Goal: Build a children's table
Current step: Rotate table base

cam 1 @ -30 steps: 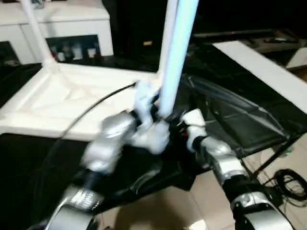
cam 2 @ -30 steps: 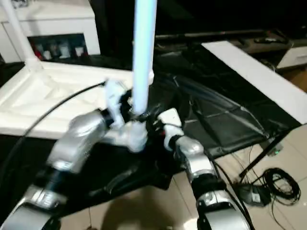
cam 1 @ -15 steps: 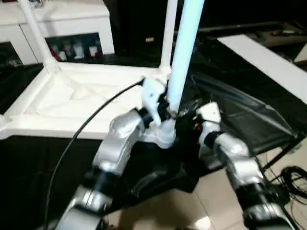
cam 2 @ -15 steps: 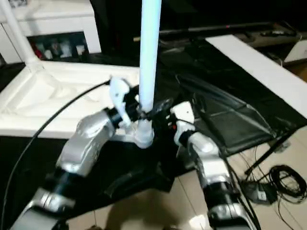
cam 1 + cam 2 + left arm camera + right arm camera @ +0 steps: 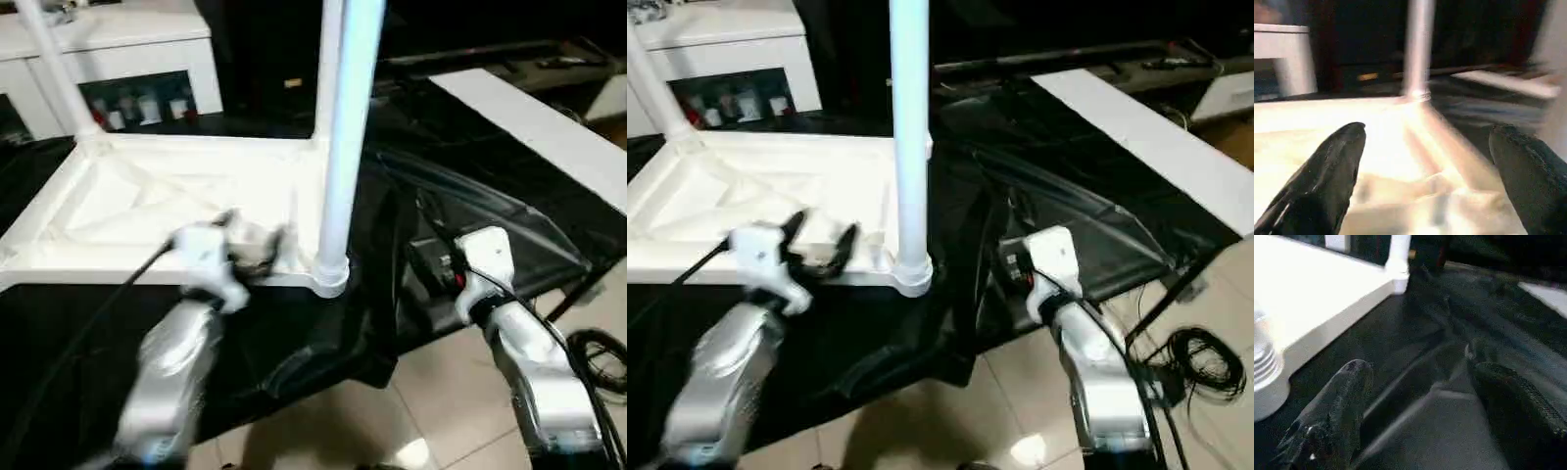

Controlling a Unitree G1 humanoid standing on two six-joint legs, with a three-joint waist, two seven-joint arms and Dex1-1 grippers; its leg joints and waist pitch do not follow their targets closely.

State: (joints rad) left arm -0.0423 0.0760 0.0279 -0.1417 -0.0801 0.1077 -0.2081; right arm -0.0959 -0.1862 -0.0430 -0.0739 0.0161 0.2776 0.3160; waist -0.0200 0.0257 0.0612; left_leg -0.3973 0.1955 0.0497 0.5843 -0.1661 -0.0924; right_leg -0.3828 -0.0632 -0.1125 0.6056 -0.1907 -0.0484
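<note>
At the far left a white tapered leg [image 5: 54, 69] is seen standing upright in the far-left corner socket of the upturned white tabletop [image 5: 127, 201], which lies ribbed side up on a bench covered with black sheeting [image 5: 470, 225]. Behind it a white cabinet [image 5: 118, 49] with glass doors is visible. The left pincer [image 5: 818, 250] is held over the near edge of the tabletop, its two black fingers [image 5: 1327, 171] spread wide apart with nothing between them. Just to its right, a second leg [image 5: 909, 137] is planted upright in the near-right corner socket [image 5: 911, 274], free of both pincers. A third leg [image 5: 328, 69] stands at the far-right corner. Further right, the right pincer [image 5: 1420, 401] is held over the black sheeting, near the tabletop's right edge but apart from it; its fingers [image 5: 1337, 406] are likewise wide open and empty. At the far right a white board [image 5: 1136, 127] lies across the bench.
</note>
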